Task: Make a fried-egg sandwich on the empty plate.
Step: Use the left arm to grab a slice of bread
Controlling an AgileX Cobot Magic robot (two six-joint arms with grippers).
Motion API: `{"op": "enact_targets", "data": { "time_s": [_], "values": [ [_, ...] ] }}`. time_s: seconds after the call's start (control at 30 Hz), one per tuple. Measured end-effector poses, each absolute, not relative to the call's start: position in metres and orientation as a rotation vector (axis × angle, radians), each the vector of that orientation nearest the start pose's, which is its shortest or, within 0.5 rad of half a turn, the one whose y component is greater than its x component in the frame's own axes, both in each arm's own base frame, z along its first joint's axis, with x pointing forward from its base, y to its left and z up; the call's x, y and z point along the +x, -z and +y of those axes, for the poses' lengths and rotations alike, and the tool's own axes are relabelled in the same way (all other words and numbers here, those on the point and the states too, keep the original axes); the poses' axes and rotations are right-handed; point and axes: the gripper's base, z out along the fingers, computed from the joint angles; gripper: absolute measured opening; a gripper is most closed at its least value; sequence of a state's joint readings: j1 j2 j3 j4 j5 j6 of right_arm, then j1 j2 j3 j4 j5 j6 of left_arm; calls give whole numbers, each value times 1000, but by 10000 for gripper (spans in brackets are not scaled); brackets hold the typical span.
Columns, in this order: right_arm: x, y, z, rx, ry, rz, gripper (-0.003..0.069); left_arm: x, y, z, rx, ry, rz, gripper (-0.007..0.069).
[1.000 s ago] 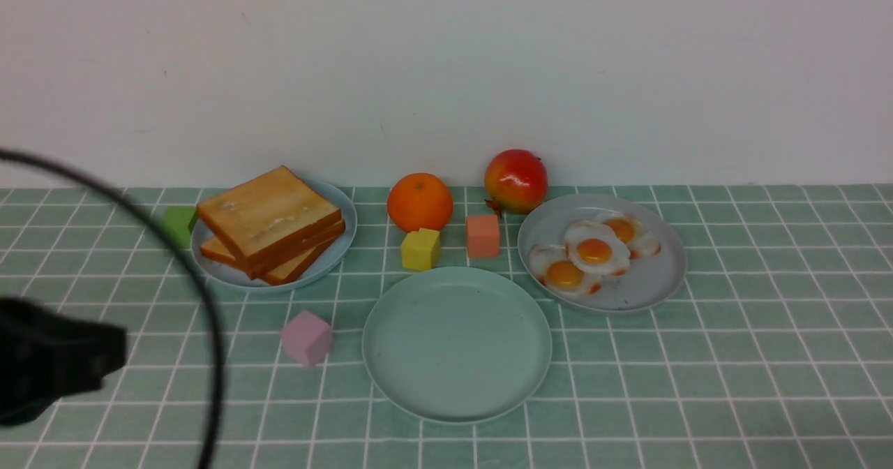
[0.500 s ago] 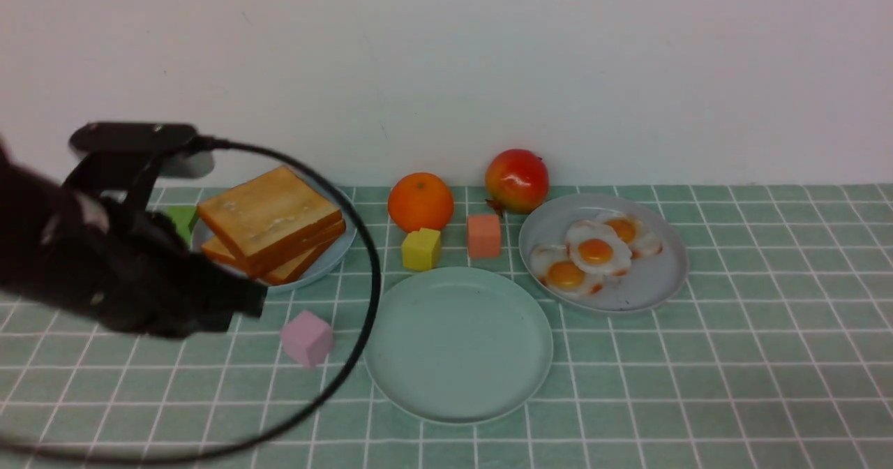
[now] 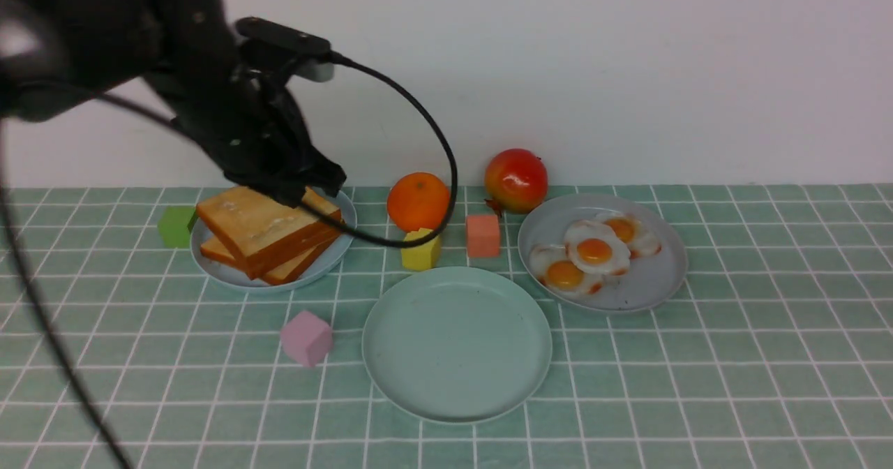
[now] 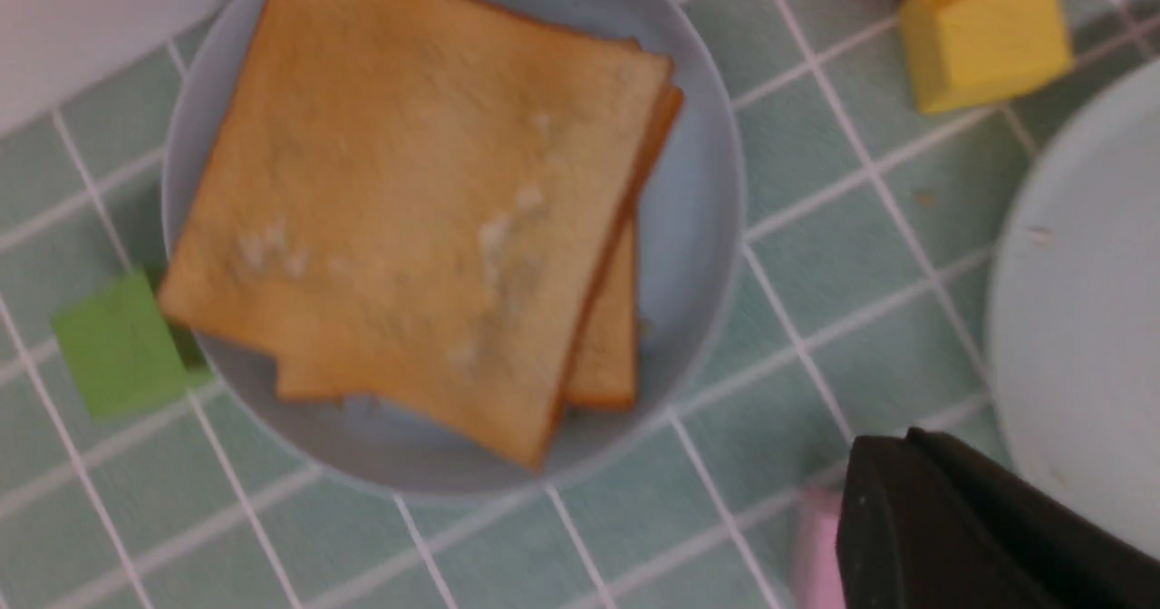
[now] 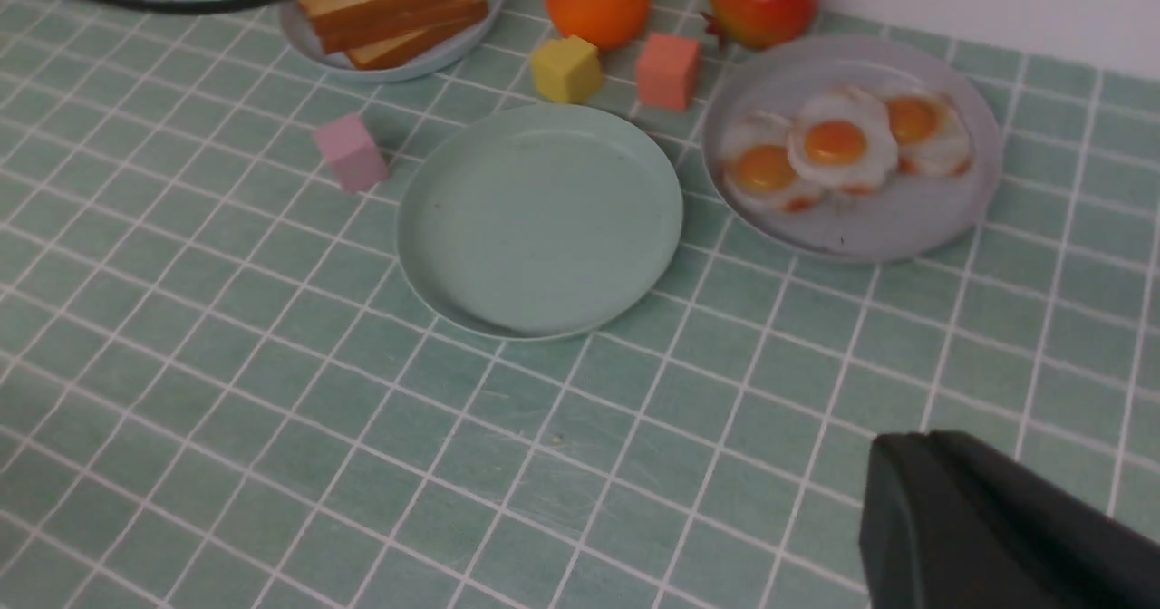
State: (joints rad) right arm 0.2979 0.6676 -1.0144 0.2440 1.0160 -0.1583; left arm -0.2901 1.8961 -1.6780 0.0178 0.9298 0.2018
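no sandwich yet: the mint plate point(image 3: 457, 392) lies bare at centre front, the toast point(image 3: 258, 221) is stacked on the blue plate point(image 3: 336, 247) just below the left gripper point(image 3: 307, 188), which is closed and empty like the right gripper point(image 5: 906, 464); toast looks light, stiff, likely best pinched by a crust edge.

Frontal overview, two downward wrist views

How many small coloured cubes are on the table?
4: green cube beside the toast plate, yellow cube before the orange, salmon cube beside the yellow, pink cube left of the mint-green plate. The left arm could hide more.
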Motion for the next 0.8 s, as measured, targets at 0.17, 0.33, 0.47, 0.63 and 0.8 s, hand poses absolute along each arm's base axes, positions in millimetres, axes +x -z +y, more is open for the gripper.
{"op": "enact_targets", "data": {
  "time_s": [0.17,0.33,0.47,0.63,0.8],
  "values": [
    [87,-412,51,-525,-388,2073,1,444,-261,-128,774,-65,2552,11],
    [88,-412,51,-531,-384,2073,3,466,-237,-131,900,-154,2513,158],
    [88,-412,51,-532,-385,2072,6,474,-226,-132,923,-182,2478,290],
    [87,-412,51,-532,-391,2072,10,485,-206,-134,904,-194,2439,413],
    [87,-412,54,-528,-436,2075,13,492,-188,-135,861,-210,2445,389]
  ]
}}
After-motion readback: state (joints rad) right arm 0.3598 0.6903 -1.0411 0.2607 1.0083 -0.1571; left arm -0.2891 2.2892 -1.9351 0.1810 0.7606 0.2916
